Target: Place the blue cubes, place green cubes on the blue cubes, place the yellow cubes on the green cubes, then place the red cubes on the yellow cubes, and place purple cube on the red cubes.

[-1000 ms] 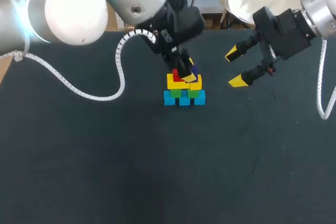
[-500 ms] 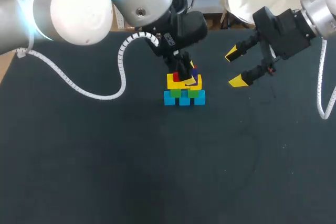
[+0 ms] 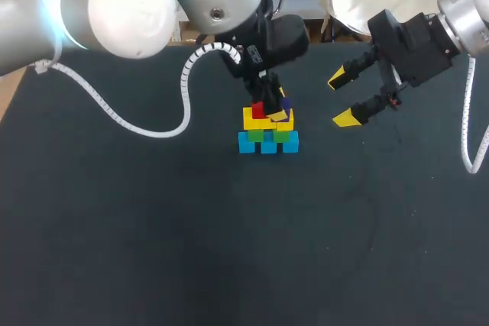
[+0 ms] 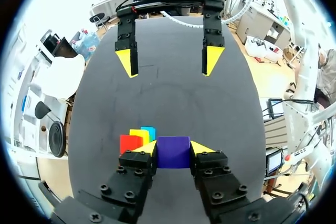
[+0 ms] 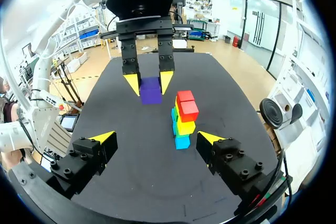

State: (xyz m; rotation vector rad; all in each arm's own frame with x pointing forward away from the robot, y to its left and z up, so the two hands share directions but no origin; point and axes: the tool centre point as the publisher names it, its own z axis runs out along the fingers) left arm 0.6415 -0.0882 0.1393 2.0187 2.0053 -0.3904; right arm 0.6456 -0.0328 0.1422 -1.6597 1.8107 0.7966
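Note:
A stepped stack stands mid-table: blue cubes (image 3: 267,143) at the base, green cubes (image 3: 269,135) on them, yellow cubes (image 3: 266,119) above, red cubes (image 5: 186,105) on top. My left gripper (image 3: 273,108) hovers at the stack's top, shut on the purple cube (image 4: 173,151). Seen from the right wrist, the purple cube (image 5: 151,92) hangs beside the red cubes, a little apart from them. My right gripper (image 3: 341,98) stays off to the stack's right above the table, wide open with nothing in it; from the left wrist it (image 4: 169,61) shows straight ahead.
The dark table top (image 3: 153,234) carries nothing else. The left arm's white cable (image 3: 145,129) loops down over the table left of the stack.
The left arm has shifted a little to the right over the stack with the purple cube still held. The right arm has not moved.

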